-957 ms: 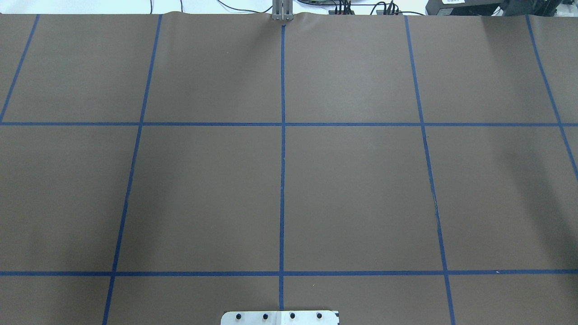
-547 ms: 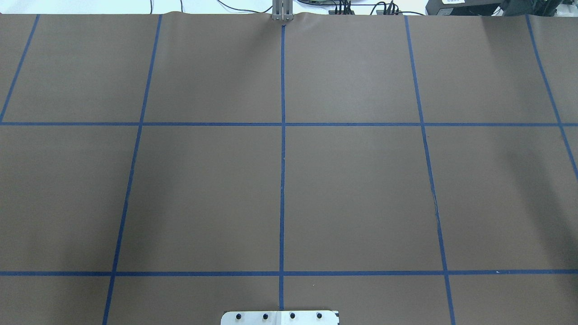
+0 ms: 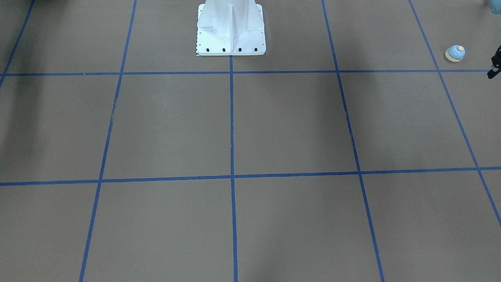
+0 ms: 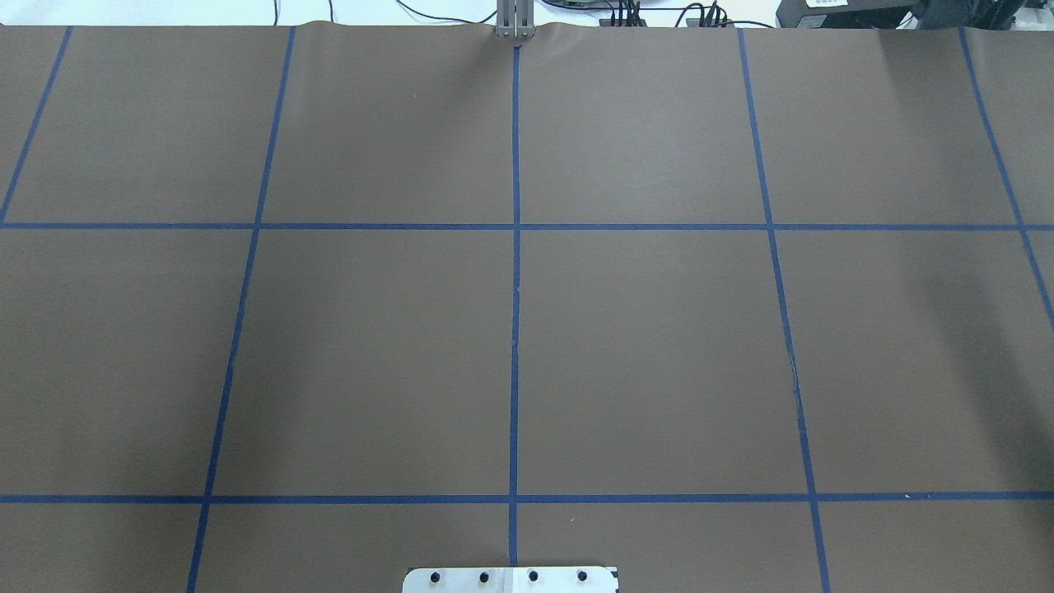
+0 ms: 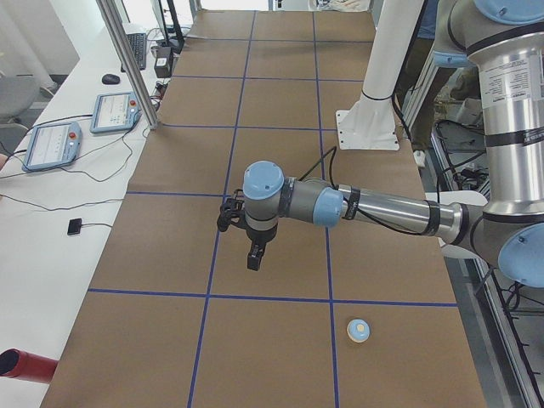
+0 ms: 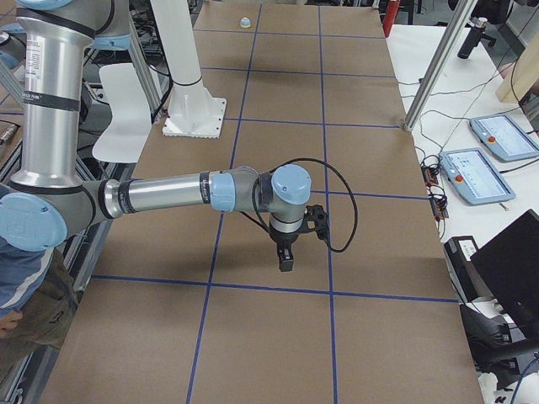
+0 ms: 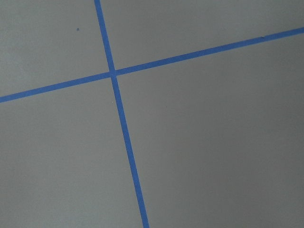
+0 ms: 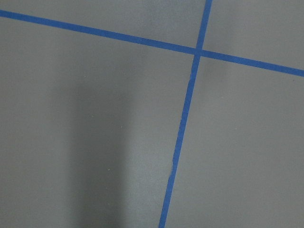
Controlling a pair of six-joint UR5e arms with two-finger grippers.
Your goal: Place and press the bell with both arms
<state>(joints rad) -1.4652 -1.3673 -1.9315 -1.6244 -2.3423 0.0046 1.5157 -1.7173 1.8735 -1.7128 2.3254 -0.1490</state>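
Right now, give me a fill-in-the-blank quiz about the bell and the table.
The bell sits on the robot's ___ side of the table.
Its dome is light ___.
The bolted pedestal is ___.
Missing words: left, blue, white.

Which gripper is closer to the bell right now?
The left gripper, hanging near the table end where the bell sits; the right gripper is toward the opposite end.
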